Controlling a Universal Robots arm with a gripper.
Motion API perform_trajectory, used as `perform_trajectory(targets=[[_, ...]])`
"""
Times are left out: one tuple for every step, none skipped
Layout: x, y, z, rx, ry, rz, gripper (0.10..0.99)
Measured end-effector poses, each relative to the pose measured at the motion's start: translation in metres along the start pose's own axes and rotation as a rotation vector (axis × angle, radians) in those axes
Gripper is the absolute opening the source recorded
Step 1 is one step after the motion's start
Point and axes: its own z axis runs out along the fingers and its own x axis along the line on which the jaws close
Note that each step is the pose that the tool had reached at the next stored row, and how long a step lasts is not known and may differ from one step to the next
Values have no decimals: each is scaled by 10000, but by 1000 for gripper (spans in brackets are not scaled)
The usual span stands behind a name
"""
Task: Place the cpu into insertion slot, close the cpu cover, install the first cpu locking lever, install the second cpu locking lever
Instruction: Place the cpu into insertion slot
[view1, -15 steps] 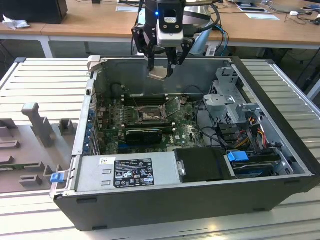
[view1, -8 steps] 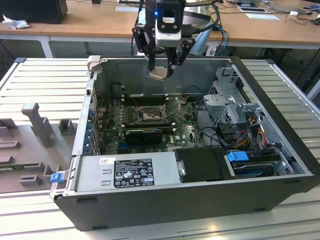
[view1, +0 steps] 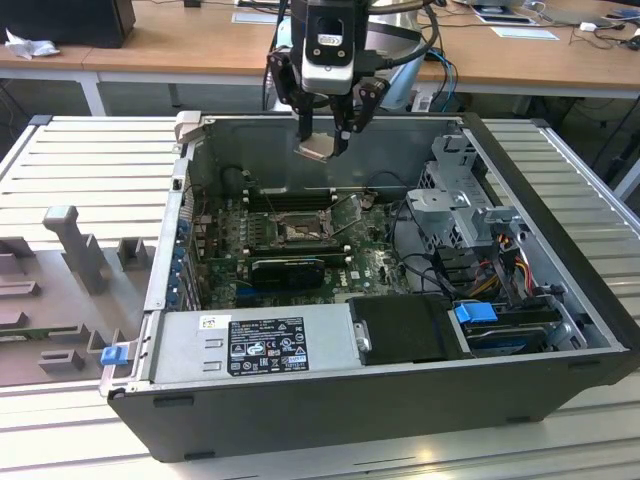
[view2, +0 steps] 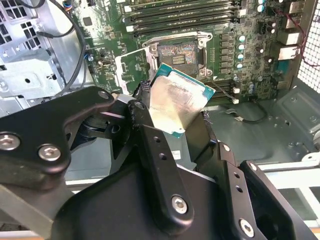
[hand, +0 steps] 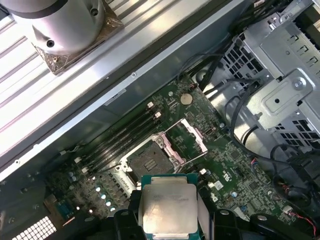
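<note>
My gripper (view1: 322, 140) hangs above the open computer case, shut on the cpu (view1: 318, 148), a flat silver-grey square. In both wrist views the cpu (view2: 177, 102) (hand: 167, 207) sits between the black fingers (view2: 145, 130). The insertion slot (view1: 295, 232) (view2: 180, 52) (hand: 150, 160) lies bare on the green motherboard (view1: 375, 262), below the chip and apart from it. Beside the slot the cpu cover (view2: 131, 67) (hand: 186, 136) stands swung open. I can make out the locking levers.
A long black graphics card (view1: 290, 268) lies just in front of the slot, and memory slots (view1: 290, 198) lie behind it. A power supply (view1: 250, 345) and a metal drive cage (view1: 465, 205) with cables stand inside the case. Grey fixtures (view1: 70, 250) sit outside at the exterior view's left.
</note>
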Motion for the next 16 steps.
perform_trajectory(targets=[[0, 0, 1, -1, -9, 100, 525], [0, 0, 2, -1, -12, 136, 525], [0, 0, 2, -2, -14, 157, 525], [0, 0, 4, -3, -19, 208, 525], [0, 0, 6, -4, -23, 258, 525], [0, 0, 7, -5, -32, 351, 525], [0, -1, 9, -7, -41, 458, 525], [0, -1, 11, -10, -50, 559, 525], [0, -1, 13, -13, -63, 708, 525], [0, -1, 15, -15, -74, 835, 525], [-1, -2, 17, -18, -93, 1038, 525], [-1, -2, 17, -19, -101, 1135, 525], [0, -2, 17, -22, -113, 1269, 525], [0, -2, 18, -24, -119, 1345, 525], [0, -2, 18, -25, -126, 1418, 525], [0, -2, 18, -26, -133, 1501, 525]])
